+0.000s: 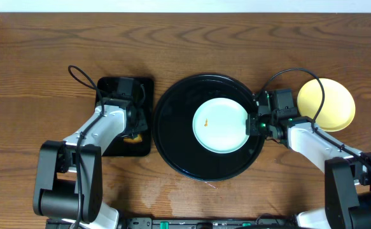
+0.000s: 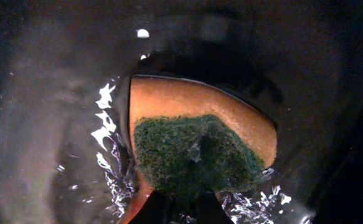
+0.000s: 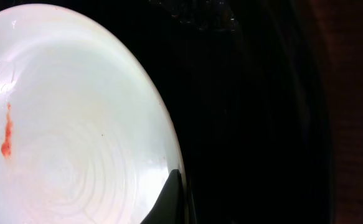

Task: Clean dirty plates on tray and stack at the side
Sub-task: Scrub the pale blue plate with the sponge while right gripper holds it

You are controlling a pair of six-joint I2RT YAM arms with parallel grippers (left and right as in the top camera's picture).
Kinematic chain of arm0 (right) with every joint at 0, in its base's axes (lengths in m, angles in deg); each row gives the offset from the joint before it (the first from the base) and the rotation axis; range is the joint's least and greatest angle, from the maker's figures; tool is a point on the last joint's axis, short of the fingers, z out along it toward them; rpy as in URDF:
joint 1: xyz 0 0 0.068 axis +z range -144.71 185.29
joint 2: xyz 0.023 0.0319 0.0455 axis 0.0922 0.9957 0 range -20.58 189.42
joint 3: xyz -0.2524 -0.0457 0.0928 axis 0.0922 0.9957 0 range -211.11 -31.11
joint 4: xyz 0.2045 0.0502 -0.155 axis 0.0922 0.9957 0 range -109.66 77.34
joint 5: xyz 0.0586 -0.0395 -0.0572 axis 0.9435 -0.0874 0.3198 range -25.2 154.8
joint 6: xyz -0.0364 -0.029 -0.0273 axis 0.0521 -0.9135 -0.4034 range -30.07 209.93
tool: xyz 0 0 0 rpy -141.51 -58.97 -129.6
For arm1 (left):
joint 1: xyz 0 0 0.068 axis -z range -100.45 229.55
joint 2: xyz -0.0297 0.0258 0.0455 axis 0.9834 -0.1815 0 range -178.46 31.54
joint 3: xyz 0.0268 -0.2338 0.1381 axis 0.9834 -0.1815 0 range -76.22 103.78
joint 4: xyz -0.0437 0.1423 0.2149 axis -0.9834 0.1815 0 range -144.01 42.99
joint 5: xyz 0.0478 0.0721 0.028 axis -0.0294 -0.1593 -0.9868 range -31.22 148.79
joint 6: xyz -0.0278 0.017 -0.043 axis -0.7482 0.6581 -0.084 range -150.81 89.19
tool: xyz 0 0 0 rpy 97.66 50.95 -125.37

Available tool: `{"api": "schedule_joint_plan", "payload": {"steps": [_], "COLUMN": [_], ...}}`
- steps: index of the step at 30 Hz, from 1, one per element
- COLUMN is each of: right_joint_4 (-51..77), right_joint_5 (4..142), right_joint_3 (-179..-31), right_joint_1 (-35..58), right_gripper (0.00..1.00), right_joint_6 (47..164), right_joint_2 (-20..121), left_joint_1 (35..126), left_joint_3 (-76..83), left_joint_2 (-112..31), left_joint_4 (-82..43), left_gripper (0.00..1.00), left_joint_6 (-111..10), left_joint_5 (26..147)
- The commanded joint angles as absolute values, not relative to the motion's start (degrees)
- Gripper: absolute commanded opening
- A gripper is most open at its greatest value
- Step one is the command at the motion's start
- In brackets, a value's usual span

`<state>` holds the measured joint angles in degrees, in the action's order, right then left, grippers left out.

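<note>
The round black tray (image 1: 172, 137) sits mid-table and shows dark in the right wrist view (image 3: 249, 112). A mint-blue plate (image 1: 222, 125) with an orange smear (image 3: 7, 140) lies in it, right of centre. My right gripper (image 1: 253, 124) is shut on the plate's (image 3: 75, 124) right rim, with one finger (image 3: 174, 196) over the edge. The pale yellow plate (image 1: 326, 104) rests on the table to the right. I see no other mint-blue plate apart from this one. My left gripper (image 1: 133, 130) is shut (image 2: 184, 208) on an orange sponge (image 2: 193, 112) by its green scouring side.
The sponge (image 1: 133, 138) sits in a small black rectangular tray (image 1: 146, 145) left of the round tray; its floor (image 2: 44, 124) is wet and glistening. Arm cables loop above both wrists. Bare wooden table (image 1: 191, 44) surrounds everything.
</note>
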<state>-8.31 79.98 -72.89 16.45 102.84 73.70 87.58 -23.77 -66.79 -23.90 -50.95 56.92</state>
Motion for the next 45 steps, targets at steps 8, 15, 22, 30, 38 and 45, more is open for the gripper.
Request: {"api": "schedule_joint_plan", "payload": {"steps": [8, 15, 22, 30, 38, 45], "right_joint_4": [-7.7, -7.7, -7.6, -7.7, -7.7, -8.1], "right_joint_5": [78.4, 78.4, 78.4, 78.4, 78.6, 78.3], "right_joint_3": [-72.9, -72.9, -72.9, -72.9, -72.9, -72.9], "right_joint_1": [15.9, 15.9, 15.9, 15.9, 15.9, 15.9], "right_gripper": [0.01, 0.01, 0.01, 0.01, 0.01, 0.01], "right_joint_6": [101.6, 101.7, 101.7, 102.1, 102.1, 102.3], "right_joint_2": [74.8, 74.8, 74.8, 74.8, 74.8, 74.8], "left_joint_1": [84.2, 84.2, 84.2, 84.3, 84.2, 86.8], "left_joint_3": [-18.4, -19.7, -25.2, -26.6, -19.0, -10.1], "left_joint_2": [-62.1, -61.1, -63.4, -65.2, -62.2, -57.4], "left_joint_4": [-17.3, -15.2, -21.4, -25.5, -17.1, -8.6], "left_gripper": [0.5, 0.54, 0.4, 0.07, 0.07, 0.07], "left_joint_6": [-48.6, -49.1, -51.2, -50.8, -50.8, -50.7], "left_joint_5": [56.7, 56.9, 57.4, 60.9, 56.6, 57.0]}}
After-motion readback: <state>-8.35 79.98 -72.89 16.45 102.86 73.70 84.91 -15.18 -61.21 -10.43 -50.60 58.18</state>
